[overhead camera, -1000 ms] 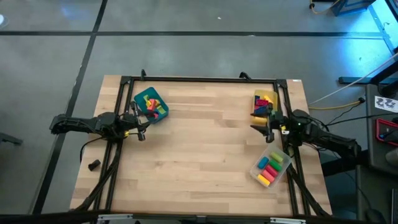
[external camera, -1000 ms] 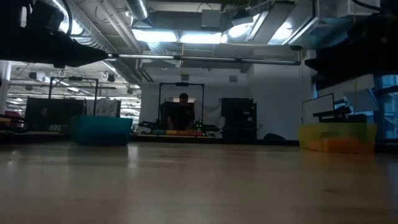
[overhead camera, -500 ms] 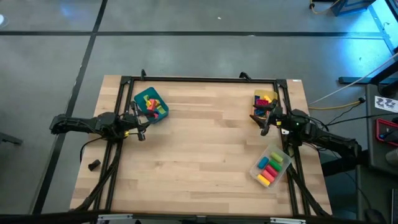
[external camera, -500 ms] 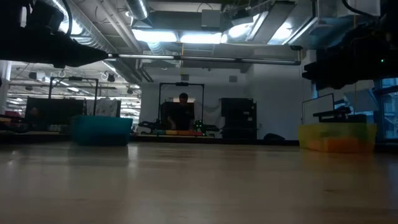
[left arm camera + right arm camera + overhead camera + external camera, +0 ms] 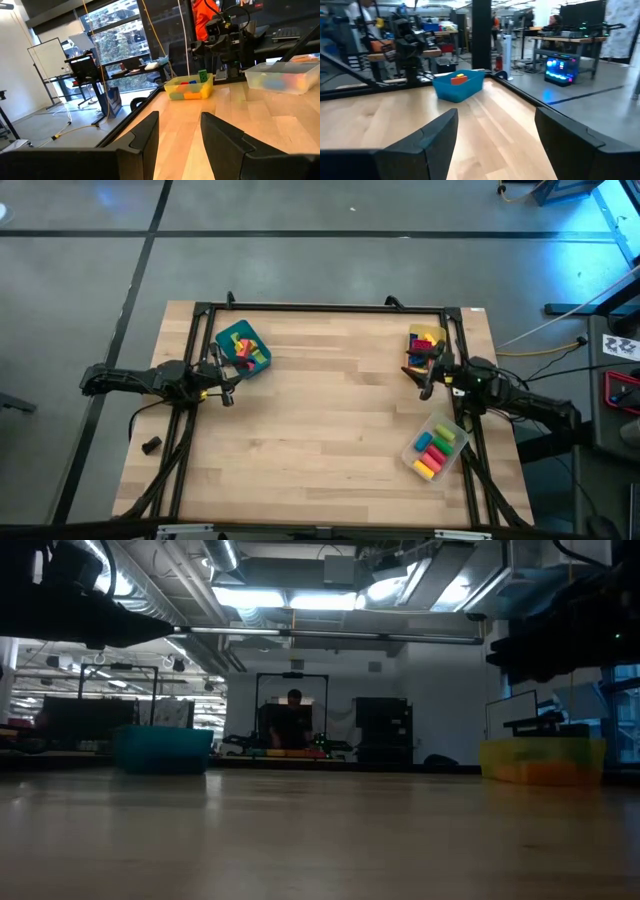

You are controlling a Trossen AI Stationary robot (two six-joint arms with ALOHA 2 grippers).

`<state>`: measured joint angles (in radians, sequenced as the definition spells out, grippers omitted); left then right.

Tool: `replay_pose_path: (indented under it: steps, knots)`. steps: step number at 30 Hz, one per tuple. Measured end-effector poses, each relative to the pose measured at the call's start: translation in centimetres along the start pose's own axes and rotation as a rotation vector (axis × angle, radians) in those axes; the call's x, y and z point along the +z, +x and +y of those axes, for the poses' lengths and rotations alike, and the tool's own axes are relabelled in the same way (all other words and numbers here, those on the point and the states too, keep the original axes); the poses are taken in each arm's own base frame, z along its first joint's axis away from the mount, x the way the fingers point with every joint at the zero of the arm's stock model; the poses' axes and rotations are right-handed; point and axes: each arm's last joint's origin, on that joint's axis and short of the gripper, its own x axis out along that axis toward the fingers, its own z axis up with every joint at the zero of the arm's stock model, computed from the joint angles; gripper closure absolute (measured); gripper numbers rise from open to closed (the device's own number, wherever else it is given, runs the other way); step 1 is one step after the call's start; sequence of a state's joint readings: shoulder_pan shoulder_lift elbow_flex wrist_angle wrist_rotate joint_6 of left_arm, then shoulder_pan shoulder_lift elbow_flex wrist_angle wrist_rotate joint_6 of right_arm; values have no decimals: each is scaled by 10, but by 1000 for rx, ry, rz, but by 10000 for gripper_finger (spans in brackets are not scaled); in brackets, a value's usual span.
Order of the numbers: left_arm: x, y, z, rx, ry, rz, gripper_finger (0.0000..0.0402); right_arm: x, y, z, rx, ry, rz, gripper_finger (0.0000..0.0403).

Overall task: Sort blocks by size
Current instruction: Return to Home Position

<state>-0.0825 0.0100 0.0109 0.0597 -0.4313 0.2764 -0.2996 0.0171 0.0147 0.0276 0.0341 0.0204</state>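
Several coloured blocks lie in three trays: a teal tray at the far left, a yellow tray at the far right, and a clear tray at the near right. My left gripper hovers just near of the teal tray, open and empty; its fingers show apart in the left wrist view. My right gripper hovers beside the yellow tray's near end, open wide and empty, as the right wrist view shows. No block lies loose on the table.
A small black lump lies by the table's left edge. A black frame runs along the far edge and both sides. Bare wood lies between the arms. A person sits in the room behind.
My right gripper has moved a little toward the table's far edge, closer to the yellow tray, and has turned somewhat. It stays open. The left arm and the trays have kept still.
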Motion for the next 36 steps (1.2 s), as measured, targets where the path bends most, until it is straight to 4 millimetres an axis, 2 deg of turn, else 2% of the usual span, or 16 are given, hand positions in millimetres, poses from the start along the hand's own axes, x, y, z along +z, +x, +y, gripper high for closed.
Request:
replay_pose_path:
  steps: [12,36]
  knots:
    - [0,0,0,0,0,0,271,0,-2,15,152,4,2,139]
    - [0,0,0,0,0,0,271,-1,-1,15,156,3,10,139]
